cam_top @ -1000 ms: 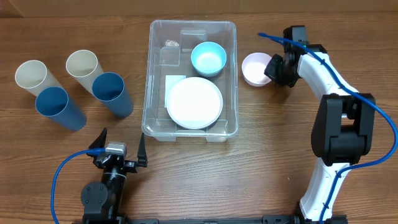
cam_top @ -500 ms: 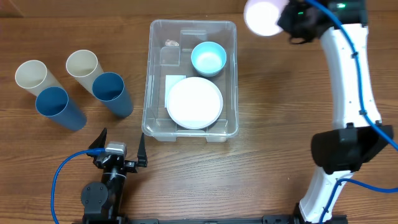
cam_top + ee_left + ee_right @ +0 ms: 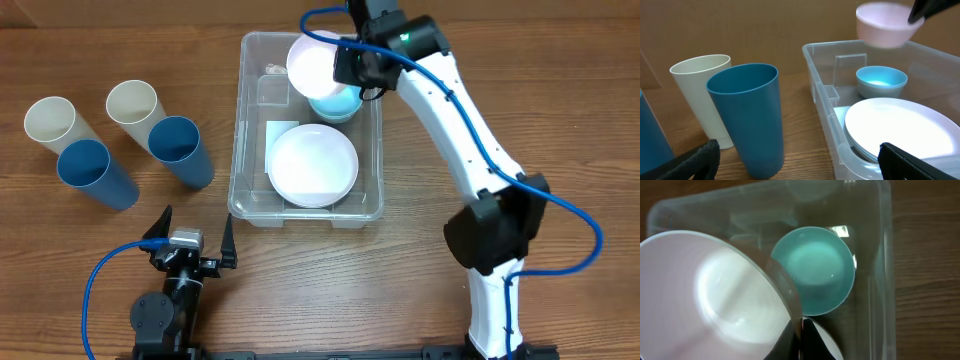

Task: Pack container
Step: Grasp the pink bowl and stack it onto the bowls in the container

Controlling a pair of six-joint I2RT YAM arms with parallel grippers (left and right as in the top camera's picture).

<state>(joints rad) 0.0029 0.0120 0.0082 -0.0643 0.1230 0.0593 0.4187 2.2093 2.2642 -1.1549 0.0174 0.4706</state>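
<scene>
The large clear rectangular plastic container point(image 3: 240, 150) sits centred on the wooden tabletop point(image 3: 420, 270), holding a round white plate point(image 3: 312, 165) and a light-blue bowl point(image 3: 338, 103). The right gripper point(image 3: 350, 68), jaws clamped on a pale pink bowl point(image 3: 313, 62), hangs over its 12 o'clock end. The left gripper point(image 3: 196, 215), jaws wide, sits at 7 o'clock.

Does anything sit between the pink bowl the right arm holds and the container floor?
Yes: a blue bowl sits in the container partly beneath the pink bowl; a white plate fills the near half.
</scene>
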